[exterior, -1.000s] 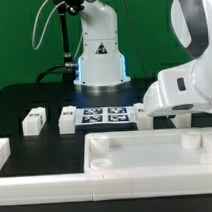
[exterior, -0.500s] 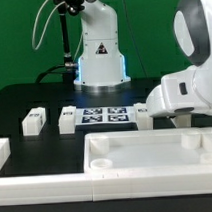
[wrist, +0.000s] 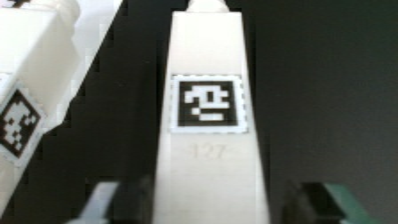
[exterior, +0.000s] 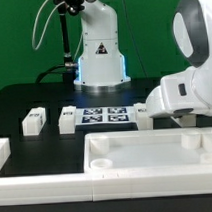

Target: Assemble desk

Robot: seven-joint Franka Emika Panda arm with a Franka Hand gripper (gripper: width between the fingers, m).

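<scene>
Ext. view: bright, even light, seems from above; white tabletop (exterior: 146, 157) nearly blown out, rim detail weak. Black table (exterior: 24, 98) swallows light, only faint soft shadows. Blue glow on arm base (exterior: 100, 68). Green backdrop (exterior: 16, 38) evenly lit, no glare. Low res, soft throughout; near arm (exterior: 188, 90) fuzzy. Wrist view: dimmer, greyer; leg (wrist: 214, 150) tag readable but grainy, fingers (wrist: 334, 202) out of focus.

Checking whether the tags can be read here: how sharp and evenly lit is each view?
Wrist view: the tag on the leg is legible but soft, the end effector blurred. Exterior view: the tabletop is washed out against the black table; the robot base glows blue.
</scene>
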